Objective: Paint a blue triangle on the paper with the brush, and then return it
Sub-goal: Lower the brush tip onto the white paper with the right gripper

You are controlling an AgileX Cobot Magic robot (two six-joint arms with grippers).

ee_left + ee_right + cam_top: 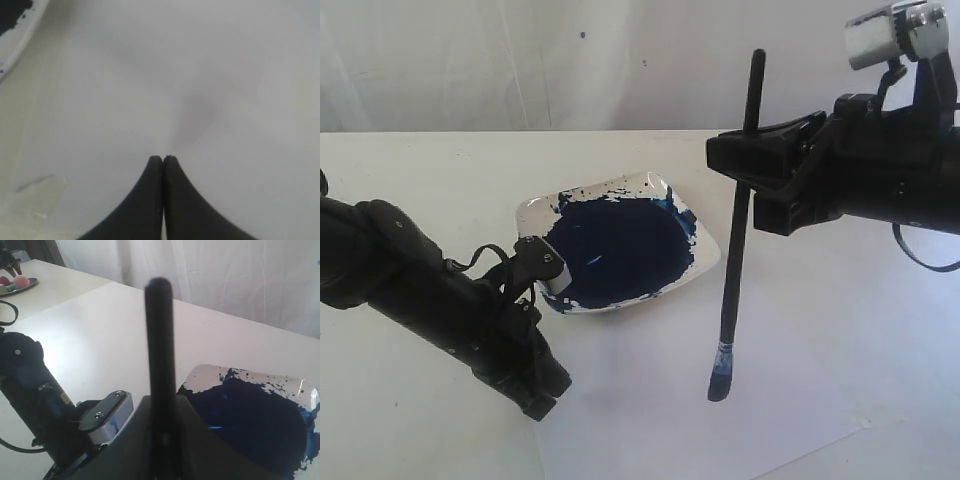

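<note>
Item under inspection: the brush (731, 270), one in count. It has a thin, straight black handle, a pale metal band low on the shaft, and a bristle tip stained blue. It stands nearly upright, tip down, with the top leaning slightly to the right in the exterior view. The right pincer (745, 158) is clamped across the upper part of the handle, leaving a short length of the black handle standing above the grip; the right wrist view confirms the handle (160, 340) is seated between the jaws. The bristle end hangs over the paper (770, 400), one white sheet lying flat on the bench (420, 180). The tip does not touch the sheet. Just behind and to the left of the brush sits one square white dish (705, 262), its rim spattered, holding one pool of dark navy paint (615, 240) that covers most of its floor. One left pincer (542, 400) lies low near the dish's near-left corner. The left wrist view shows its two black fingers (150, 200) pressed together with nothing between them, over white surface. One scrap of clear tape (40, 192) lies beside it. Arms counted: two.
</note>
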